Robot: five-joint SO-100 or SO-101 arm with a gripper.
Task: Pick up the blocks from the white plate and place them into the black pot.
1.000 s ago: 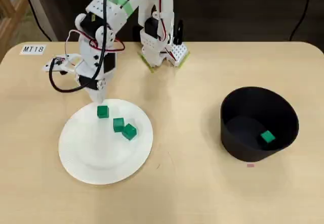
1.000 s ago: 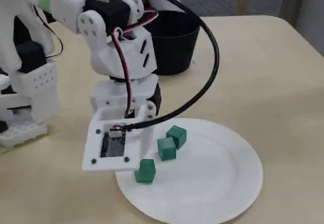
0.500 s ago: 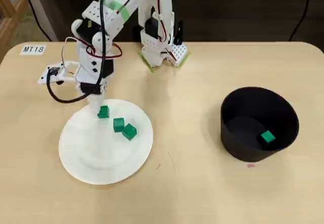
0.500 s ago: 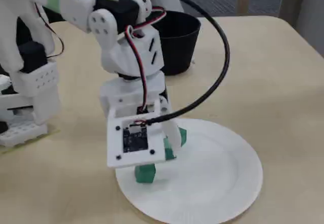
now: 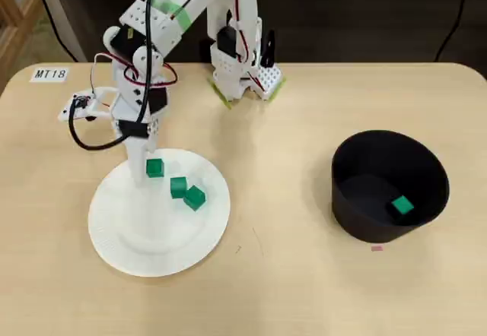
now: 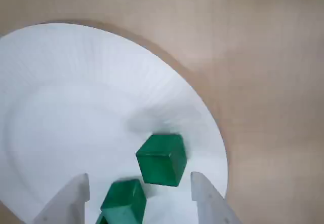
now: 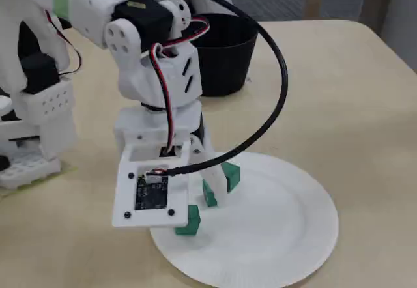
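Observation:
Three green blocks lie on the far half of the white plate (image 5: 122, 233): one (image 5: 154, 169) at the rim and two (image 5: 178, 188) (image 5: 194, 198) touching each other. A fourth block (image 5: 402, 205) lies inside the black pot (image 5: 426, 165) at the right. My gripper (image 5: 144, 163) points down at the plate's far rim, beside the rim block. In the wrist view my gripper (image 6: 140, 179) is open, its fingertips (image 6: 76, 193) either side of two blocks (image 6: 162, 159) (image 6: 123, 200), touching neither. In the fixed view one finger (image 7: 214, 171) reaches down among the blocks (image 7: 229, 174).
The arm's base (image 5: 243, 70) stands at the table's far edge, with a looping black cable (image 5: 84, 134) left of the wrist. A label (image 5: 50, 74) lies at the far left corner. Bare table separates the plate (image 7: 273, 236) from the pot (image 7: 221, 53).
The wrist has shifted a little to the left over the plate's far rim and sunk toward the blocks. The blocks have not moved.

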